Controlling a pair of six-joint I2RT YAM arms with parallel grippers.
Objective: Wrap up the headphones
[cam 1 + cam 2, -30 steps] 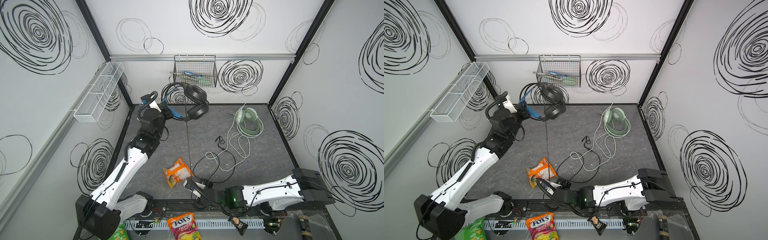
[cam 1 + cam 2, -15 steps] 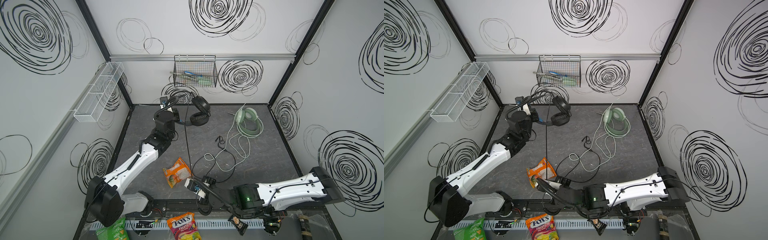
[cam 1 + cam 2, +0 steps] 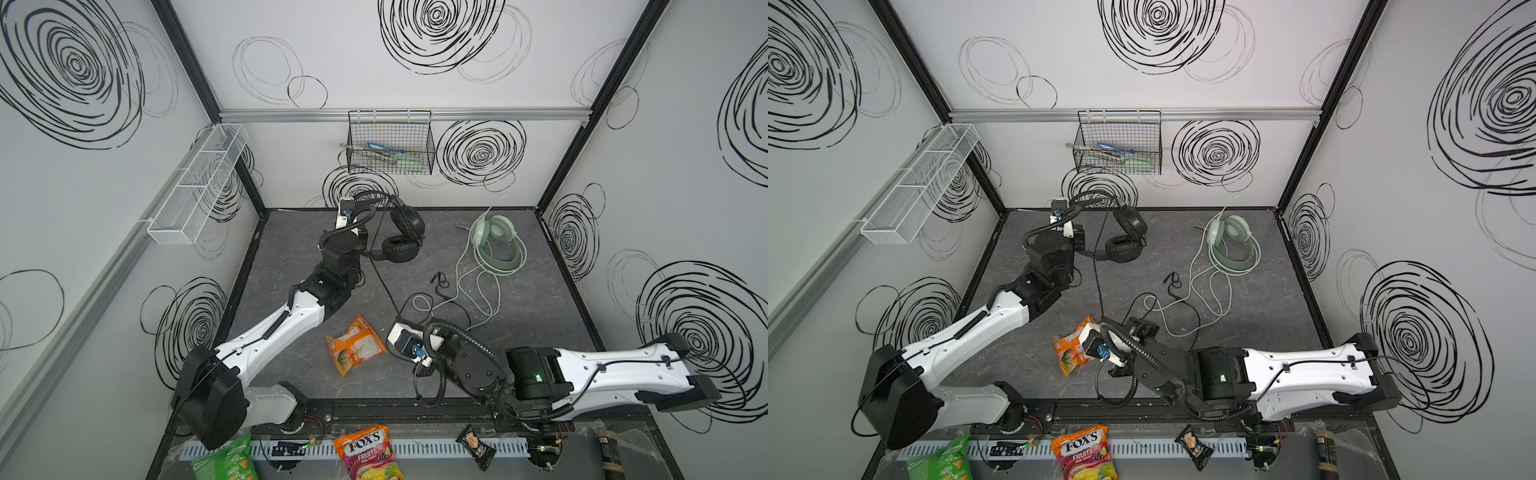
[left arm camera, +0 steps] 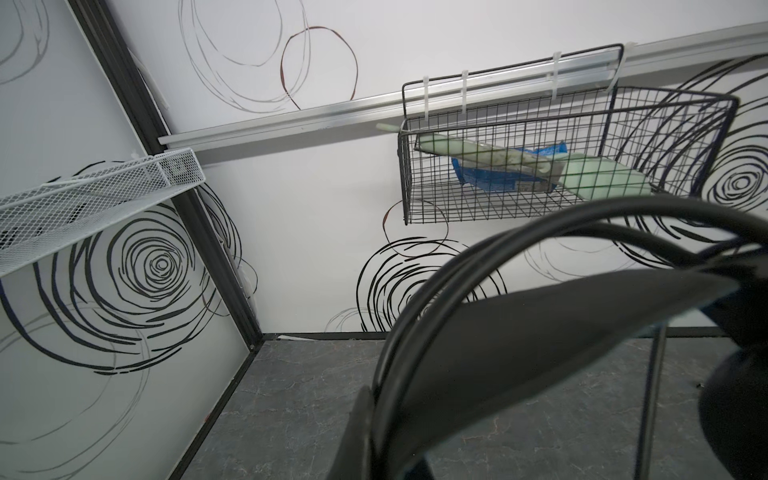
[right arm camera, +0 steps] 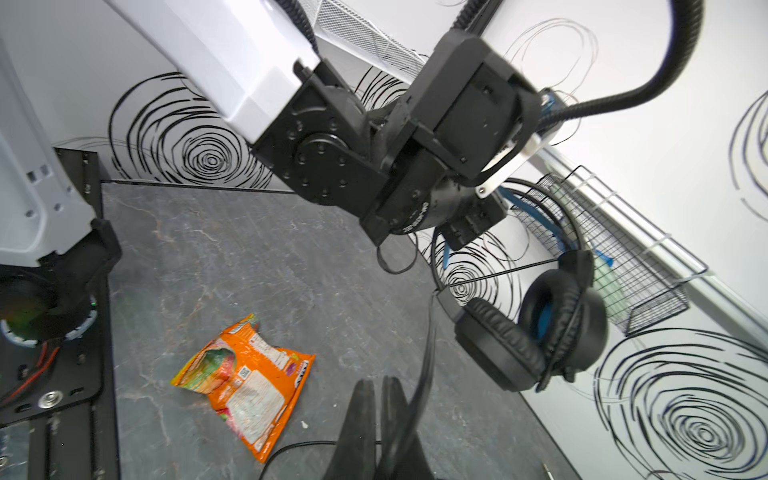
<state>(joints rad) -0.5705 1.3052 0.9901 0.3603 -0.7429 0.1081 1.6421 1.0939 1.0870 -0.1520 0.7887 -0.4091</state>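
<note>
Gripping the raised black headphones (image 3: pixel 400 249) back-left in both top views is the left claw (image 3: pixel 363 235), while the second, mint-green headphones (image 3: pixel 500 228) are lying on the bench (image 3: pixel 540 299) back-right; in the right wrist view the right claw (image 5: pixel 380 411) is pinching shut on the black cable (image 5: pixel 428 355).

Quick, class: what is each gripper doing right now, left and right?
Left gripper: closed, holding the black headphones by the headband.
Right gripper: closed on the black cable.

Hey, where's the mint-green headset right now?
In both top views the mint-green headset lies on the grey floor at the back right, near the corner post and to the right of the black headset.
</note>
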